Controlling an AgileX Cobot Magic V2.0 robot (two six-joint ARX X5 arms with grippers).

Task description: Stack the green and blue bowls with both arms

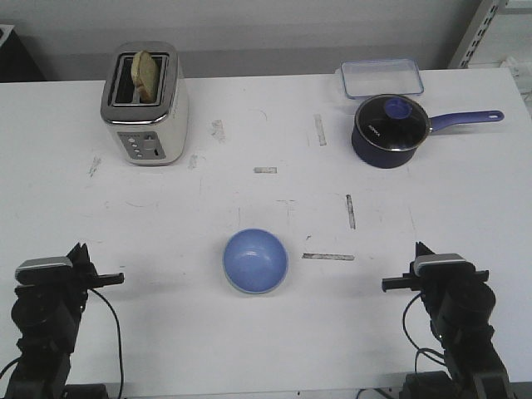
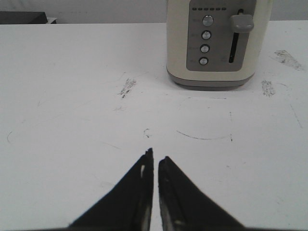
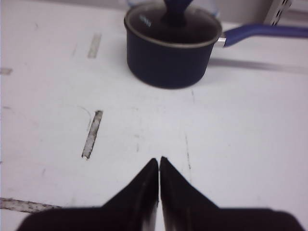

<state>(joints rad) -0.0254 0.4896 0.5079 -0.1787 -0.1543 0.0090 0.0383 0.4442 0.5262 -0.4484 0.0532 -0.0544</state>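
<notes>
Near the front middle of the white bench (image 1: 249, 349) sat the blue bowl (image 1: 255, 260), upright, with a pale rim showing under its near edge that may have been the green bowl beneath it; I could not tell for certain. Both arms hung low at the front corners, well apart from the bowl. The left gripper (image 2: 155, 155) had its jaws drawn almost together on nothing, and the right gripper (image 3: 159, 160) was pressed closed, likewise empty. A toaster (image 1: 145, 104) with bread stood far left, a lidded navy saucepan (image 1: 391, 129) far right. If the nesting was uneven, any nudge from a returning arm could likely tip or slide the smooth bowl.
</notes>
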